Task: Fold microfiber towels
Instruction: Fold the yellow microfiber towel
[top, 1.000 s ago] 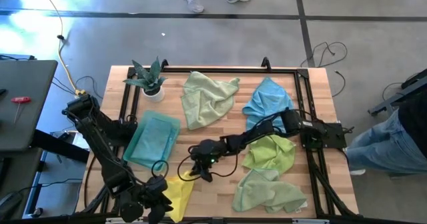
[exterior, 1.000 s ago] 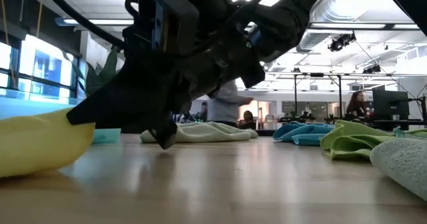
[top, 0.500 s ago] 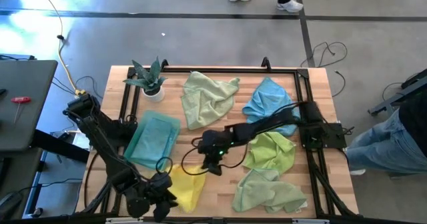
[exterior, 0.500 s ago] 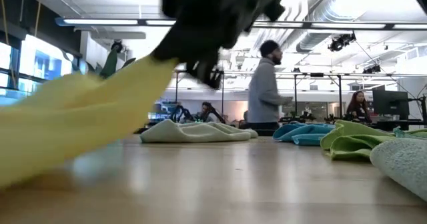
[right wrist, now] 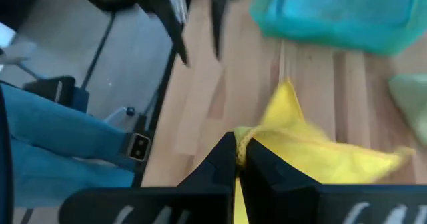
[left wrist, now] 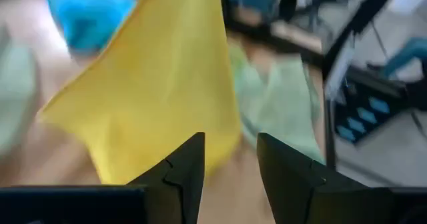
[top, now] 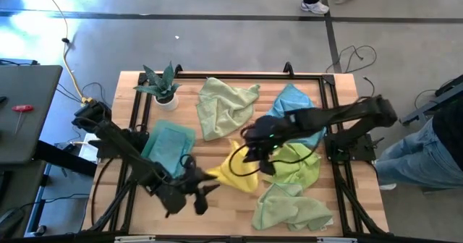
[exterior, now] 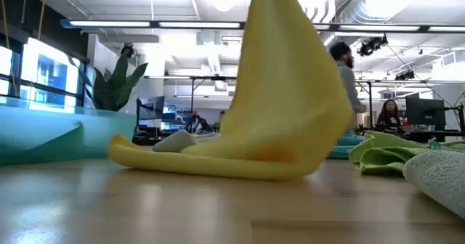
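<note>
Yellow towel (top: pixel 233 172) hangs mid-bench (top: pixel 217 214), one corner pinched in the fully closed right pincer (top: pixel 255 155), its lower edge dragging on the wood. Left pincer (top: pixel 206 191) sits half open and empty just beside it. If that thin corner grip slips, it'll flop down crumpled.

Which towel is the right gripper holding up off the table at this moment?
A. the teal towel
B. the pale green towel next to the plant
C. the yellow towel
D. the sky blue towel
C. In the right wrist view the right gripper is shut on an edge of the yellow towel, and the low view shows that towel rising in a tall peak with only its lower part on the table.
</note>
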Motion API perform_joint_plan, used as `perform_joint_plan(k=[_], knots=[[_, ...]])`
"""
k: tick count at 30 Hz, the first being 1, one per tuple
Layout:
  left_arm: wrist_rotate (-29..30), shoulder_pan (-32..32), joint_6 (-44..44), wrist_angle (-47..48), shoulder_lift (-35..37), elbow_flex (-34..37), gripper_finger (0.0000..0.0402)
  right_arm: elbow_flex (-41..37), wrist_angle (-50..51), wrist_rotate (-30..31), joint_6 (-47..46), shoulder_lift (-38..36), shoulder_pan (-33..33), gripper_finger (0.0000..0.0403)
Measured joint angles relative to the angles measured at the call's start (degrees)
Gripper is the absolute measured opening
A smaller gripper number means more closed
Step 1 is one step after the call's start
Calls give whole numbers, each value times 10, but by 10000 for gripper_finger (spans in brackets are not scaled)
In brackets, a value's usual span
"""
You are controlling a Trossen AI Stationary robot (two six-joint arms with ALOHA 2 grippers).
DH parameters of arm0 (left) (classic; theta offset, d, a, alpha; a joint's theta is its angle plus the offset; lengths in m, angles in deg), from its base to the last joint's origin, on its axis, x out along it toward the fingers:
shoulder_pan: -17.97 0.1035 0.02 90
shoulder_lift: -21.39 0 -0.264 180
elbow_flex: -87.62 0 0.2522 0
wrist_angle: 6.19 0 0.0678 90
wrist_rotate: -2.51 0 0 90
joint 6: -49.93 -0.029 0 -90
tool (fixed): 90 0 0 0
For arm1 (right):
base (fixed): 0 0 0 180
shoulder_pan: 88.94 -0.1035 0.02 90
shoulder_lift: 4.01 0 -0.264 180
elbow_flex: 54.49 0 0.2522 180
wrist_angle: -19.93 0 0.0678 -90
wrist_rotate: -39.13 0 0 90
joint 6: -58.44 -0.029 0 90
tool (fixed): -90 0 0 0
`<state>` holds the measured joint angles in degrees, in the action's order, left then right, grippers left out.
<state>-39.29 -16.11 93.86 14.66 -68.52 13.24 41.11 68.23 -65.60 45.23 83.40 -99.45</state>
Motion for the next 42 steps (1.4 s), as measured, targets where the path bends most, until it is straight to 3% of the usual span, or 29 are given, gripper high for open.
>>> perform_joint_plan(k=[6,8,11,15,23,26,30,37,42], knots=[[-5,79,-254,-230,0,0,126,0,38,-24,47,-65,0,0],[-46,107,-301,-287,0,0,126,0,49,-41,67,-82,0,0],[-157,151,-324,-349,0,0,126,0,62,-71,93,-101,0,0],[-265,198,-358,-375,0,0,126,0,68,-96,126,-112,0,0],[-321,256,-430,-374,0,0,126,0,41,-128,166,-106,31,0],[-349,274,-464,-373,0,0,126,7,33,-128,130,-106,57,0],[-405,301,-492,-372,0,0,126,26,44,-129,15,-106,87,0],[-521,357,-487,-372,0,0,126,81,168,-167,-154,-106,94,0],[-571,389,-486,-376,-2,0,126,111,247,-186,-219,-107,94,0]])
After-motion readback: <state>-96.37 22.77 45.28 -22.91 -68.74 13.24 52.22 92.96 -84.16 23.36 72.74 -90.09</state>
